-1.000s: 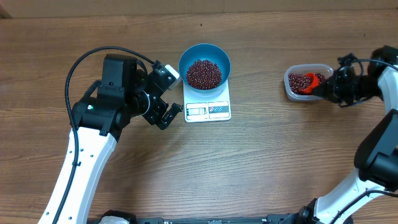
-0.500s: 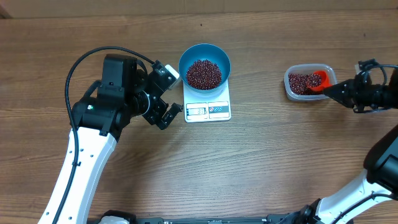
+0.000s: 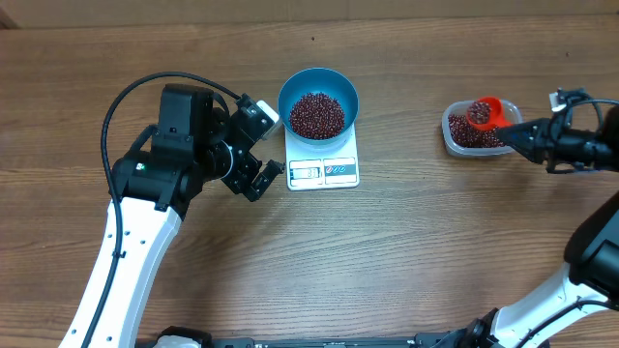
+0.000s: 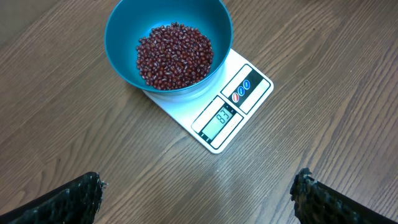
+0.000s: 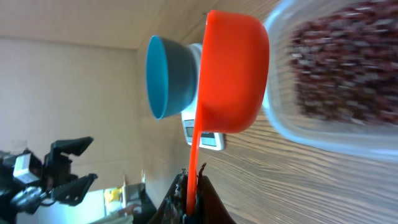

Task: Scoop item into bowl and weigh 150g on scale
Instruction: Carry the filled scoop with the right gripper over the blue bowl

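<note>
The blue bowl (image 3: pixel 290 92) stands on the white scale (image 3: pixel 338 147) and holds a heap of dark red beans (image 3: pixel 317 115). My left gripper (image 3: pixel 263 178) is open just left of the scale, with nothing between its fingers. Its wrist view shows the bowl (image 4: pixel 124 37), the beans (image 4: pixel 174 56) and the scale (image 4: pixel 249 84) ahead of the open gripper (image 4: pixel 199 199). My right gripper (image 3: pixel 522 138) is shut on the handle of an orange scoop (image 3: pixel 481 113), which carries beans above the clear tub (image 3: pixel 450 135). In the right wrist view the scoop (image 5: pixel 233 74) is seen from below, above the gripper (image 5: pixel 191 193).
The clear tub (image 5: pixel 336 81) holds more beans (image 3: pixel 474 137) at the right of the wooden table. A black cable (image 3: pixel 126 97) loops over the left arm. In the right wrist view, the bowl (image 5: pixel 165 74) and scale (image 5: pixel 202 134) are far off behind the scoop.
The right gripper has drawn back to the right and lifted the scoop out of the tub's beans, now loaded. The left arm has not moved.
</note>
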`<state>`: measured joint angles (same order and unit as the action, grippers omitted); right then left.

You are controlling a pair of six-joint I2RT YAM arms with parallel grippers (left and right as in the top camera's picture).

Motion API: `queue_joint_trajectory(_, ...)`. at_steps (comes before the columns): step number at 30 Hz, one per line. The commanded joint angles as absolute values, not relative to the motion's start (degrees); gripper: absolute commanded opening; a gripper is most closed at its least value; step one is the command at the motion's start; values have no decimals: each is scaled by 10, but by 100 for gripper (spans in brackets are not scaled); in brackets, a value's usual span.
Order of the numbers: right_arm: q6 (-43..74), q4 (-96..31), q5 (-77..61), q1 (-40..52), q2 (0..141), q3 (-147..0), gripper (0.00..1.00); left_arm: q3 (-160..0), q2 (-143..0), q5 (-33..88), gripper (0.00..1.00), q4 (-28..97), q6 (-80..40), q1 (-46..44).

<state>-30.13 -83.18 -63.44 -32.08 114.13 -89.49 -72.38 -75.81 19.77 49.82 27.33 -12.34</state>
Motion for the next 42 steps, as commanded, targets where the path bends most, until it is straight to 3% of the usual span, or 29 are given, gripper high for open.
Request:
queue_joint_trajectory(1, -318, -830, -682, -284, 1145, -892, 4, -733, -749, 206, 100, 499, 268, -120)
queue_joint_trajectory(14, -295, -828, -707, -171, 1145, -911, 4, -733, -749, 206, 100, 499, 268, -120)
queue_joint_trajectory(22, -205, -784, -699, -91, 1145, -966, 4, -733, -749, 206, 100, 499, 267, -120)
queue_joint_trajectory(37, -41, -626, -584, 63, 1145, -1014, 4, -733, -749, 206, 100, 499, 267, -120)
queue_joint_trajectory(42, -7, -586, -470, 108, 1145, -1014, 4, -733, -749, 206, 99, 499, 267, -120)
